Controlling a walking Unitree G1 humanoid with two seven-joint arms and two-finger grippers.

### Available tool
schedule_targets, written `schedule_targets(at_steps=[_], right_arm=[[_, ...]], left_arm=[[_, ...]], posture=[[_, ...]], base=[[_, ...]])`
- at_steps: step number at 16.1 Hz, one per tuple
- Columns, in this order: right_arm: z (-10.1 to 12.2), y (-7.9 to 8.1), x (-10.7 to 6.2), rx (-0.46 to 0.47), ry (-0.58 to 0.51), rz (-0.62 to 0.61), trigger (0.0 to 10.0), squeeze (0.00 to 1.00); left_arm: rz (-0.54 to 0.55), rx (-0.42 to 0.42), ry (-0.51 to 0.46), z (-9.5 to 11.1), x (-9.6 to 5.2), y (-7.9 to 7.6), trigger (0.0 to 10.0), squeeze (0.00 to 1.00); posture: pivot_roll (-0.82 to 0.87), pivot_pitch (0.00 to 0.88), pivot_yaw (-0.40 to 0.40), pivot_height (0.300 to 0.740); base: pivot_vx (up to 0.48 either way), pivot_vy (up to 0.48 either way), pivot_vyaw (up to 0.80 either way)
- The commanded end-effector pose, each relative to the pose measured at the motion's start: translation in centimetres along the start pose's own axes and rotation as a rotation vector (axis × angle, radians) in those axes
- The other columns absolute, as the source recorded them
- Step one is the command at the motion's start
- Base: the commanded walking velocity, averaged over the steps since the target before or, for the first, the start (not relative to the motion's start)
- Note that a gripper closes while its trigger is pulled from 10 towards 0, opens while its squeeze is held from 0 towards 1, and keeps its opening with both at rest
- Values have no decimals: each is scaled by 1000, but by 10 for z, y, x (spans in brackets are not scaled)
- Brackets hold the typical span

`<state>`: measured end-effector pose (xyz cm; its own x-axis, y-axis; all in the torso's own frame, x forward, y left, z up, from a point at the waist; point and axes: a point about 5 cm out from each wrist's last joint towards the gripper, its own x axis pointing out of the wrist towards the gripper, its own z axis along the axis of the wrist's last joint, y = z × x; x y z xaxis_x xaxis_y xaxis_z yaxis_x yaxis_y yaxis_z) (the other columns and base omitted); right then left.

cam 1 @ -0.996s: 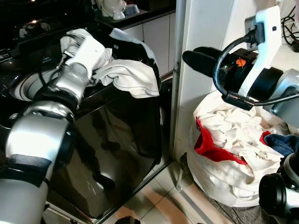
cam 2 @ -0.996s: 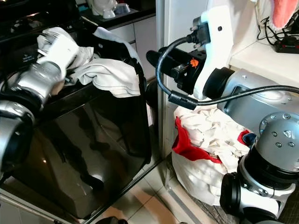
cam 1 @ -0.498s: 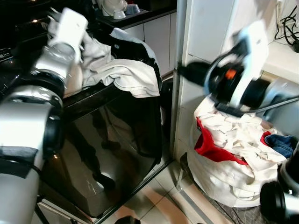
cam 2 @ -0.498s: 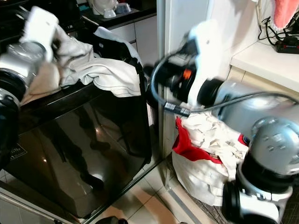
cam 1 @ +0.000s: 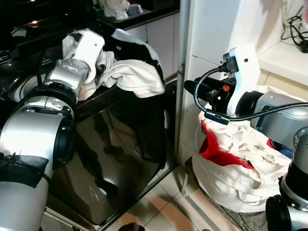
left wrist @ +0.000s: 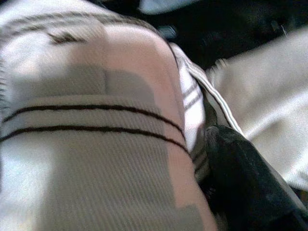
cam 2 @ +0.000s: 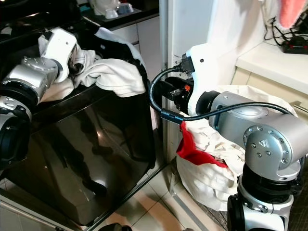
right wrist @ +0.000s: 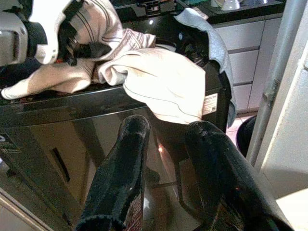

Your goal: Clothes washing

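White clothes (cam 1: pixel 132 77) lie draped over the top edge of the black washing machine (cam 1: pixel 115 144). The left gripper (right wrist: pixel 79 48) is pushed into them, fingers clamped on the striped cloth (left wrist: pixel 91 120). The right gripper (right wrist: pixel 166 178) hangs before the machine, fingers apart, above the laundry bag (cam 1: pixel 231 168).
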<state>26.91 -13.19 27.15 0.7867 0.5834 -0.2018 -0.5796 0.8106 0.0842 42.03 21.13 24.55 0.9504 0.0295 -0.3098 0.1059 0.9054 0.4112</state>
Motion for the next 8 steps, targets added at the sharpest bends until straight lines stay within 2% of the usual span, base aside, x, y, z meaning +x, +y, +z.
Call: schedule_targets(at_steps=[1, 2, 3, 5, 6, 8], right_arm=[[-2, 1, 1, -1, -1, -2, 10000, 0], [-2, 2, 2, -2, -2, -6, 10000, 0], [-2, 2, 1, -2, -3, -6, 10000, 0], [-2, 1, 1, 7, -9, -13, 10000, 0], [-1, 1, 2, 10, -11, -17, 10000, 0], [0, -1, 2, 15, -18, -27, 10000, 0]], left_arm=[[66, -37, -70, 17, -5, 15, 10000, 710], [83, -56, -103, 26, -7, 20, 10000, 1000], [93, -76, -126, 32, -9, 22, 10000, 1000], [111, -287, -269, 61, -18, 32, 10000, 1000], [118, -337, -293, 66, -20, 35, 10000, 1000], [217, -338, -324, 71, -26, 49, 10000, 1000]], posture=[[-125, 0, 149, 740], [-126, 0, 153, 740], [-126, 0, 153, 740], [-124, 0, 157, 740], [-123, 0, 157, 740], [-121, 0, 161, 740]], base=[[0, 0, 0], [0, 0, 0], [0, 0, 0], [0, 0, 0], [0, 0, 0], [0, 0, 0]])
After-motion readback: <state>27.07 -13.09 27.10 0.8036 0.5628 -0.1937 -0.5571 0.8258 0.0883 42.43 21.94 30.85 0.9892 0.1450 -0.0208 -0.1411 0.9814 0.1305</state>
